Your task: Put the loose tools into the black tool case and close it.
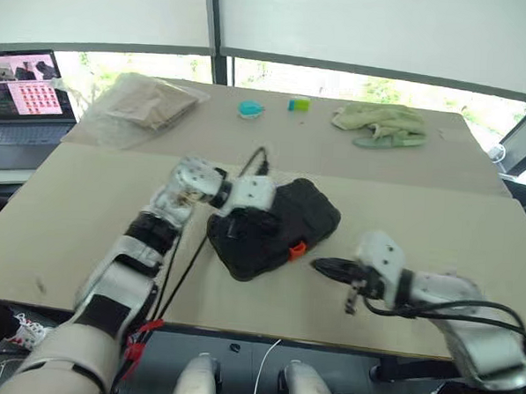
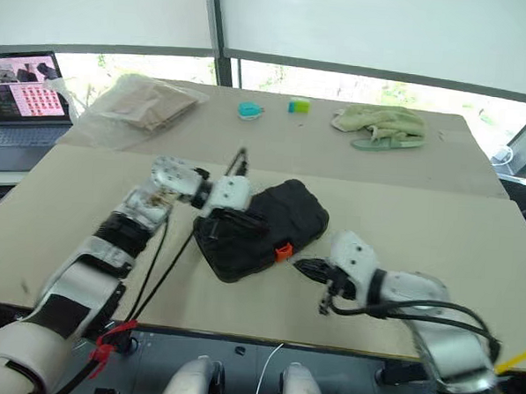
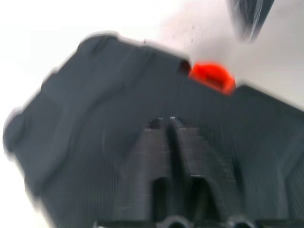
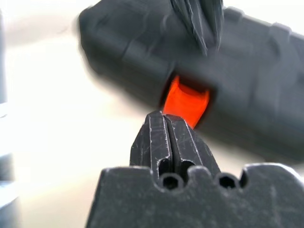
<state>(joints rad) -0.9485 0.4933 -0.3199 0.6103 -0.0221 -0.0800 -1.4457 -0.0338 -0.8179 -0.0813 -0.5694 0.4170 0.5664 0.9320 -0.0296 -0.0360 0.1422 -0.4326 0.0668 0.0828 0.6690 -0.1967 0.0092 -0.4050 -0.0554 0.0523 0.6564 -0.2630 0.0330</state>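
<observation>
The black tool case [image 1: 306, 208] lies closed on the beige table, its small orange latch [image 1: 297, 249] facing the near edge. My left gripper [image 1: 233, 224] is moving quickly over the case, fingers [image 3: 161, 142] pressed together. My right gripper [image 1: 321, 265] hovers just off the table a little to the right of the latch and points at it, its fingers [image 4: 159, 137] shut with nothing between them. The latch [image 4: 185, 102] sits right ahead of the tips. The loose tools are out of view.
A clear bag of beige material [image 1: 140, 102] lies at the back left by a laptop [image 1: 26, 96]. A teal object [image 1: 250, 108], a small green-blue block [image 1: 299, 104] and a green cloth [image 1: 381, 124] sit along the far side. The table edge [image 1: 265, 325] is near.
</observation>
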